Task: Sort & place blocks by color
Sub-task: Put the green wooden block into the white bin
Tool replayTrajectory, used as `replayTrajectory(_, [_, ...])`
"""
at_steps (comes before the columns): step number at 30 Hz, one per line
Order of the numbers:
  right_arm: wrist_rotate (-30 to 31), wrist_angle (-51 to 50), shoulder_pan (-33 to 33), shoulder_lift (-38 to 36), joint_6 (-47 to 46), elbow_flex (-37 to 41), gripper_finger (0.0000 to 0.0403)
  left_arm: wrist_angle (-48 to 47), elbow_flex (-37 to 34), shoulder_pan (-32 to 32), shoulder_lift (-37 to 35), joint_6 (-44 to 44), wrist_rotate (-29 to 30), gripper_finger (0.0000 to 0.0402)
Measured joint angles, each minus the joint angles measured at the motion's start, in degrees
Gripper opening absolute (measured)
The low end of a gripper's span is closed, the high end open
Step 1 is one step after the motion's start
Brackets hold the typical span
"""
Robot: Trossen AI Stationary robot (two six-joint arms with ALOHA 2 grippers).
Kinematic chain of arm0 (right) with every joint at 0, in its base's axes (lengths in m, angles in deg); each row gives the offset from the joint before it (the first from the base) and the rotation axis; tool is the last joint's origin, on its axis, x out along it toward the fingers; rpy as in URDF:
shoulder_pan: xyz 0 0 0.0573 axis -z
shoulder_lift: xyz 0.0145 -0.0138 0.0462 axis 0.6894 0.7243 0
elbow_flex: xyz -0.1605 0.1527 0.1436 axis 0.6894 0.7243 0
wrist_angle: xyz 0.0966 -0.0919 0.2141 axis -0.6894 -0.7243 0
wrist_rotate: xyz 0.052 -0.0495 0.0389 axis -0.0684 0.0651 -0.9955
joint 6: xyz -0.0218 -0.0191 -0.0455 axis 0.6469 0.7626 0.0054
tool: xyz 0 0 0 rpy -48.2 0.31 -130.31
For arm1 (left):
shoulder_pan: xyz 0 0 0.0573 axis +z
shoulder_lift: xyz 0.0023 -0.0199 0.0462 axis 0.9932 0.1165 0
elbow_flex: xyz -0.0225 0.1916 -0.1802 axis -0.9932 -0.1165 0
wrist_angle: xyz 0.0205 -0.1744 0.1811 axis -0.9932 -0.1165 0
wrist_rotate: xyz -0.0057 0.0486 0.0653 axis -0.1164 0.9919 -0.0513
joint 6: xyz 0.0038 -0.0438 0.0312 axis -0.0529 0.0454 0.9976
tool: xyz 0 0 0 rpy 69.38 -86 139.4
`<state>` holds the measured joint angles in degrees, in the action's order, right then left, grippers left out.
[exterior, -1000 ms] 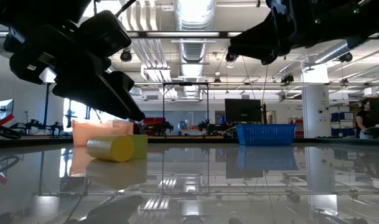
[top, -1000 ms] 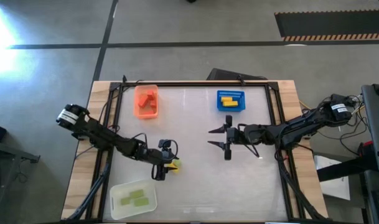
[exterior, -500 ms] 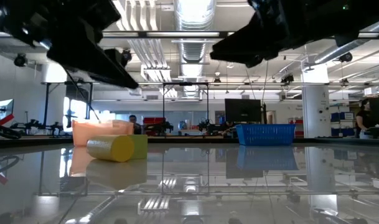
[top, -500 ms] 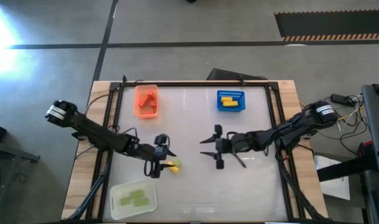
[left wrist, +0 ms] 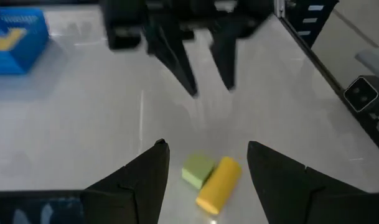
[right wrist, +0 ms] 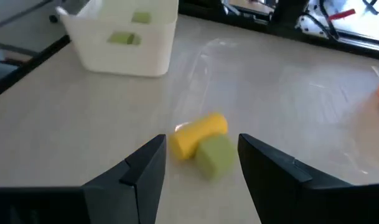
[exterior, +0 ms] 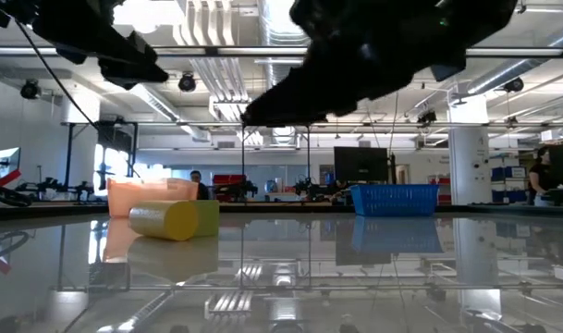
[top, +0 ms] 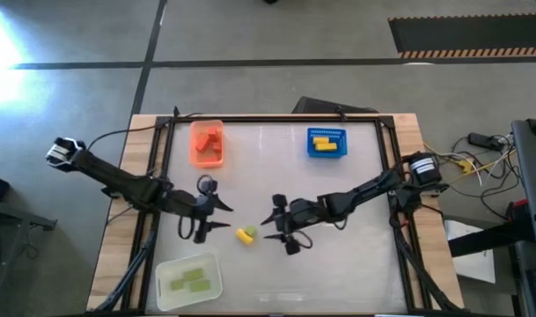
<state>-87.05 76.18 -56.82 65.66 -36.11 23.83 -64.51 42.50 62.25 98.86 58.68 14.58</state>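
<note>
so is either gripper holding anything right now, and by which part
Nothing is held. The left gripper and right gripper are both open and empty, either side of the yellow block and green block, which lie touching on the table.

The tabletop (top: 356, 264) is seen to be smooth and glossy, mirroring the ceiling lights, and it is framed by pale bare wood (top: 118, 251) along its left and right edges. The yellow block (right wrist: 199, 133) and the green block (right wrist: 213, 155) beside it look matt and smooth. The white tray (right wrist: 124, 37) near the front left corner looks like smooth plastic, while the blue tray (exterior: 393, 199) near the back edge appears to be ribbed or meshed plastic.
</note>
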Motion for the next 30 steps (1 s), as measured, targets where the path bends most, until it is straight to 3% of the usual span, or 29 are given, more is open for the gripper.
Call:
replayTrajectory(8, [-0.3, -8.1, 0.1, 6.9, -0.1, -8.5, 0.0205, -0.4, -0.1, 0.0, -4.9, 1.2, 0.7, 0.0200])
replayTrajectory(22, [-2.9, -14.1, 1.2, 12.5, 3.7, -14.9, 0.0314, -1.4, -0.1, 0.2, -4.5, 2.3, 1.1, 0.0200])
replayTrajectory(30, [-3.4, -13.7, 4.5, 13.0, 7.4, -15.7, 0.0317, -1.6, -0.1, 0.3, -4.7, 2.7, 1.6, 0.0200])
